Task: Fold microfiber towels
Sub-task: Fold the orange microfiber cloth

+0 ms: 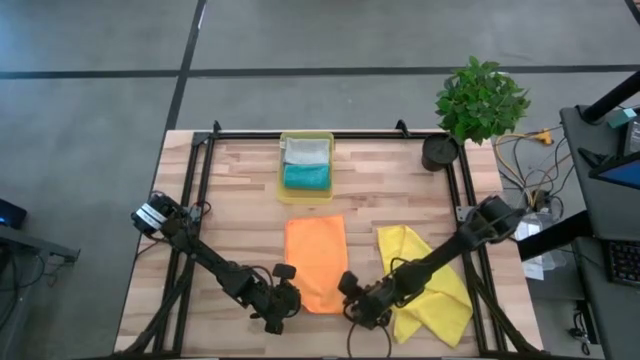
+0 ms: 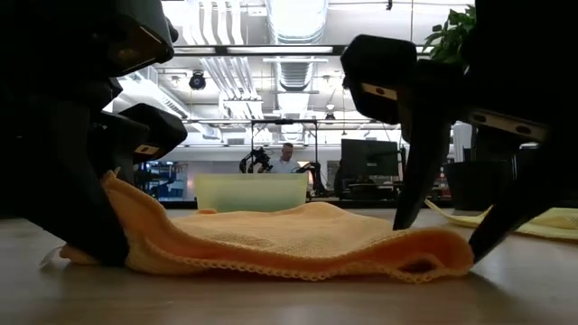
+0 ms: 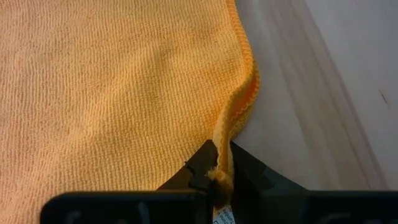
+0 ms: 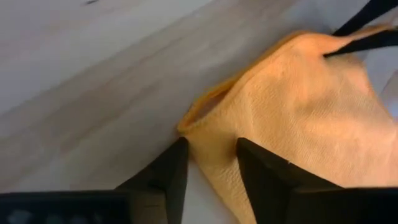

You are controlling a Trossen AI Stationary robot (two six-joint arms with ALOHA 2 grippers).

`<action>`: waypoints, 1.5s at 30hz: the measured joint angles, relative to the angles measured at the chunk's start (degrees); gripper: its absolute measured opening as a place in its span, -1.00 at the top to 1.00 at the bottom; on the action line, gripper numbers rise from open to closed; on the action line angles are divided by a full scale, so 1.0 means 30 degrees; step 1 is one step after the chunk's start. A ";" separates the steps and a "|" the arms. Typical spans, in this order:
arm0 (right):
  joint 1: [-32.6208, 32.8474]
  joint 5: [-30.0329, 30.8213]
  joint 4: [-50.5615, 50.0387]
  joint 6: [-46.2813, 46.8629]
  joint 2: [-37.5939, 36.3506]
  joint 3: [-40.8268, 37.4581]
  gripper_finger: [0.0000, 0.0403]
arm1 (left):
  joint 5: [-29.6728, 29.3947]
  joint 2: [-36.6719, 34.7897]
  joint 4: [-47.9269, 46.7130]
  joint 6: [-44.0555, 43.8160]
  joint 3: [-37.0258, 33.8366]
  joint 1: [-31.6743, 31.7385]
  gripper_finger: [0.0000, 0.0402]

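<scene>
Orange towel (image 1: 315, 262) corner pinched by left gripper (image 3: 219, 180), right gripper (image 4: 211, 163) straddling other (apart)

The orange towel (image 1: 315, 262) in the middle of the table is plain orange with a fine woven grain and a stitched edge of the same colour. To its right lies a bright yellow towel (image 1: 440, 300). At the far side, a translucent yellow tray (image 1: 284, 185) holds a light grey towel (image 1: 306, 151) and a teal towel (image 1: 306, 176). The table (image 1: 240, 200) is pale striped wood. The plant (image 1: 480, 98) at the far right is green.
</scene>
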 joint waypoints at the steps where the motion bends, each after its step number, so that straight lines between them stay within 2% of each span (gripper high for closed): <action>1: 0.0005 -0.0027 -0.0031 -0.0070 0.0161 0.0146 0.35 | 0.0000 0.0000 0.0037 0.0000 0.0000 0.0000 0.93; 4: 0.0020 -0.0057 -0.0288 -0.0200 0.0353 0.0534 0.53 | -0.0006 -0.0042 0.0080 0.0006 0.0000 0.0000 0.93; 8: -0.0006 -0.0117 -0.1851 0.0690 -0.0217 0.0694 0.87 | -0.0058 -0.0459 -0.0059 0.0007 -0.0036 -0.0100 0.98; 10: -0.0094 -0.0071 -0.2710 0.1484 -0.0874 0.0716 0.93 | -0.0095 -0.0854 -0.0159 0.0007 -0.0066 -0.0246 0.99; 14: -0.0172 -0.0827 -0.3822 0.2753 -0.2401 0.0297 0.95 | 0.0068 -0.1626 0.0176 0.0015 -0.0022 -0.0634 0.99; 19: -0.0744 -0.4286 -0.3751 0.5261 -0.4443 -0.0040 0.96 | 0.2218 -0.2636 0.0687 -0.0004 0.0029 -0.0649 1.00; 23: -0.1706 -0.7218 -0.4390 0.6631 -0.5642 -0.0246 0.96 | 0.2933 -0.3492 0.0115 0.0011 -0.0015 -0.0767 1.00; 27: -0.3122 -0.9666 -0.4105 0.7579 -0.6131 -0.0304 0.96 | 0.2741 -0.4051 -0.0130 0.0080 -0.0015 -0.0729 1.00; 32: -0.4353 -1.0184 -0.4071 0.7989 -0.6054 -0.0381 0.96 | 0.2083 -0.4095 -0.0459 0.0080 -0.0029 -0.0714 1.00; 45: -0.4581 -0.9983 -0.3208 0.8081 -0.6065 -0.0600 0.96 | 0.1850 -0.4095 -0.0190 -0.0022 -0.0595 -0.0342 1.00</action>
